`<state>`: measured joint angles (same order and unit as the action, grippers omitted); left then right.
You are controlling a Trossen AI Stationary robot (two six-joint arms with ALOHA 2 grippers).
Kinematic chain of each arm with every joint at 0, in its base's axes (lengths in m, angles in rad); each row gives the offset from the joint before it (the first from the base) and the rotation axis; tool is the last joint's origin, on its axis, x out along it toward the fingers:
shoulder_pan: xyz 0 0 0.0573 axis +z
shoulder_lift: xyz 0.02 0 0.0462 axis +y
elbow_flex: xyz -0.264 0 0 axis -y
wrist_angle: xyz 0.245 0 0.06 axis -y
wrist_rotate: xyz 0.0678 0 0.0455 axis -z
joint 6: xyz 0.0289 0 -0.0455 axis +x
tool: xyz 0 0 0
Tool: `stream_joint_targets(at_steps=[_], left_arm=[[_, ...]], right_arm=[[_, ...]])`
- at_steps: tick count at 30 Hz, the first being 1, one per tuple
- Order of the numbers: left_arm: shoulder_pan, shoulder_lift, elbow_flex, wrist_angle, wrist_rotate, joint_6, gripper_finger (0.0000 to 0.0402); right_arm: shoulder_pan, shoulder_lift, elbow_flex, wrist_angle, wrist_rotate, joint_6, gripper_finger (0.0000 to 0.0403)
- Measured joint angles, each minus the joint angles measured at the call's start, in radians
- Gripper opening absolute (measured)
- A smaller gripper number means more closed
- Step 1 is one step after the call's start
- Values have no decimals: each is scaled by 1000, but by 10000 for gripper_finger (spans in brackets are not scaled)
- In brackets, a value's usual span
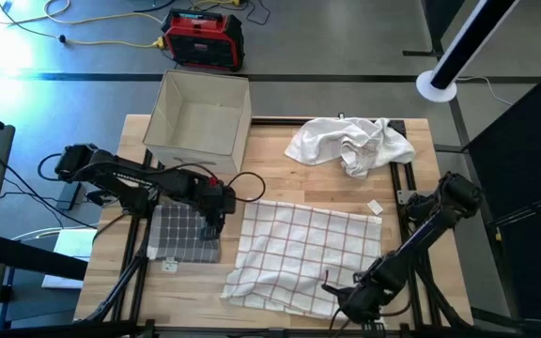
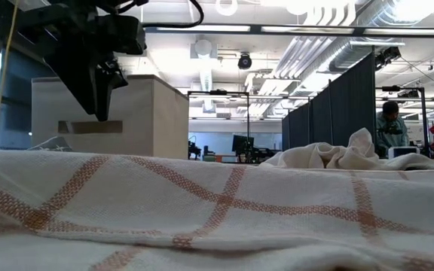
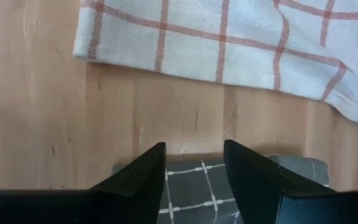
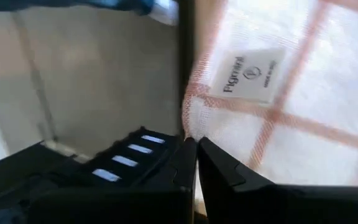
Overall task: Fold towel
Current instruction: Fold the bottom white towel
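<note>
A white towel with red checks [image 1: 303, 252] lies spread on the wooden table and fills the foreground of the low view [image 2: 217, 211]. My right gripper [image 1: 338, 299] is at its near edge, shut on it [image 4: 196, 143]. My left gripper [image 1: 212, 222] hangs open, fingers pointing down, over the right edge of a folded grey checked towel [image 1: 186, 235] that lies flat left of the white one. In the left wrist view the open fingers [image 3: 194, 163] stand above the grey towel [image 3: 207, 190] and touch nothing. My right gripper pinches the towel's hemmed edge [image 4: 190, 119] between its two fingers, close to a sewn-on label [image 4: 248, 76]. One layer or several, I cannot tell. The rest of the towel lies on the table.
A crumpled white cloth [image 1: 350, 143] lies at the far right of the table. An open beige box [image 1: 200, 115] stands at the far left. A red device [image 1: 205, 38] sits on the floor behind. A person [image 2: 390, 124] is far off in the room.
</note>
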<state>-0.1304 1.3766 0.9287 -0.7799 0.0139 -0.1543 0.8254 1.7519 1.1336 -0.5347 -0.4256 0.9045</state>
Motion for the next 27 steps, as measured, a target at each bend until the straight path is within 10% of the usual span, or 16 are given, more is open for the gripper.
stream_joint_targets(at_steps=[4, 18, 27], left_arm=[[-1, 0, 0, 1, 0, 0, 154], [-34, 15, 0, 26, 158, -53, 154], [-359, 60, 0, 140, 182, -105, 154]], right_arm=[[-13, 0, -22, 203, -93, -27, 0], [-21, -3, -55, -56, -107, 28, 0], [-23, -4, -55, -84, -75, -5, 0]])
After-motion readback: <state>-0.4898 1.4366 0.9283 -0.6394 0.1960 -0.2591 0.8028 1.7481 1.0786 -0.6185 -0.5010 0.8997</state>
